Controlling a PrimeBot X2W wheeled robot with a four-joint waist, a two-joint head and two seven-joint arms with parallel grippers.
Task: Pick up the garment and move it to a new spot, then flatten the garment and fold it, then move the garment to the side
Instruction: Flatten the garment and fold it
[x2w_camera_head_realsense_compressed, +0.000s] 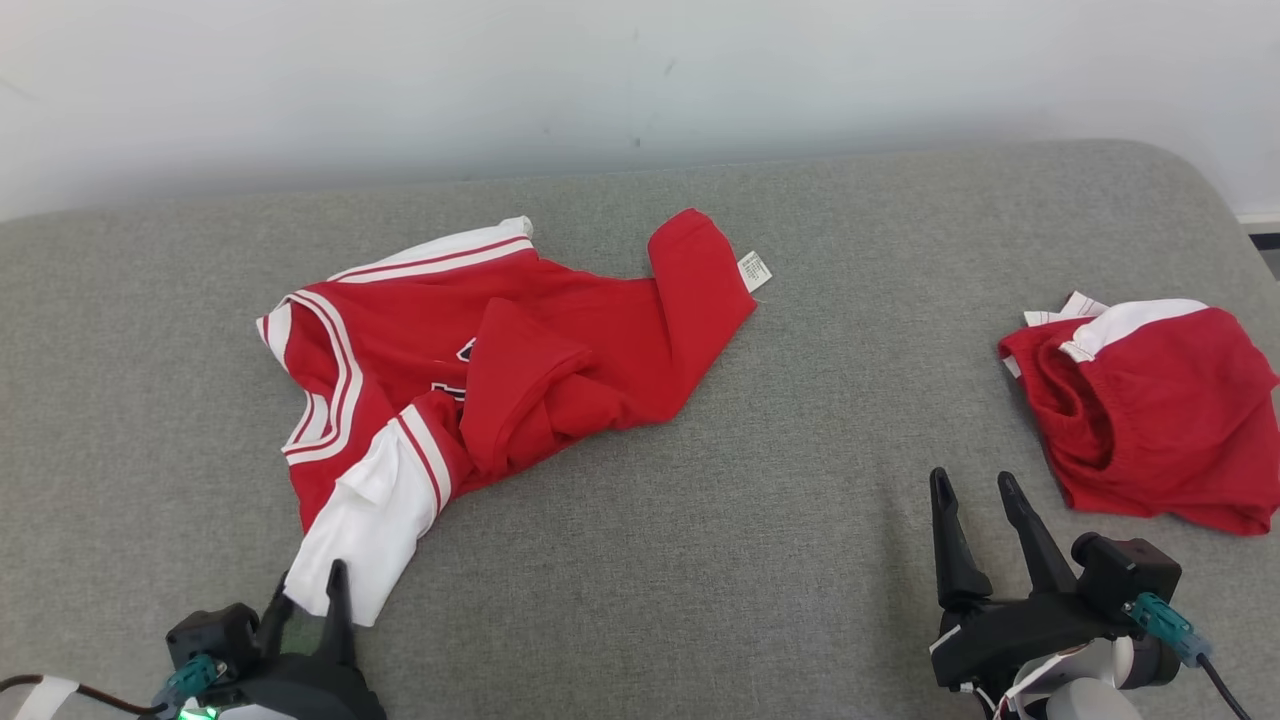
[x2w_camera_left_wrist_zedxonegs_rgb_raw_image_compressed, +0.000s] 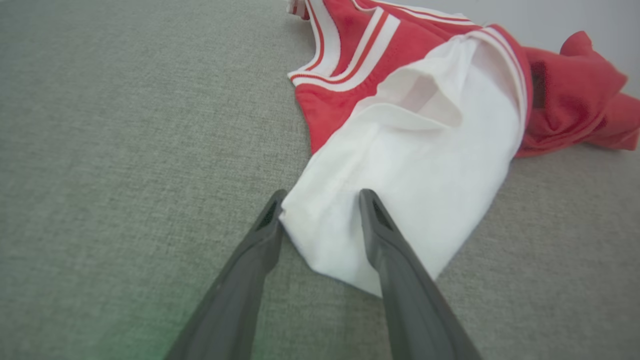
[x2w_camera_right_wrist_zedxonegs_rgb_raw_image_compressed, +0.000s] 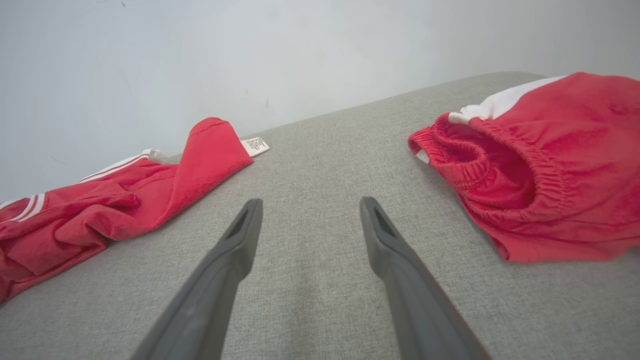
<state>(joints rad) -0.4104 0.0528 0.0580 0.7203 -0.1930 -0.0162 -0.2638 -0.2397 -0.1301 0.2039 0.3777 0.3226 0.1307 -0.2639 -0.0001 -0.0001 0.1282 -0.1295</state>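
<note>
Left gripper (x2w_camera_left_wrist_zedxonegs_rgb_raw_image_compressed: 321, 195), lower left of the head view: we log its fingers spread, straddling the end of the white sleeve (x2w_camera_left_wrist_zedxonegs_rgb_raw_image_compressed: 415, 165). Red jersey (x2w_camera_head_realsense_compressed: 600, 330): rumpled, centre left on the grey fabric surface (x2w_camera_head_realsense_compressed: 700, 560). Right gripper (x2w_camera_head_realsense_compressed: 972, 476), lower right: spread, holding nothing, above the fabric. Red shorts (x2w_camera_head_realsense_compressed: 1170, 420): right edge, well apart.

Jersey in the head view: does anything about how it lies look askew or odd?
The red jersey lies crumpled: its body is folded over itself, the care label shows at the turned-up hem, and one white sleeve reaches to the left gripper. No damage visible.
</note>
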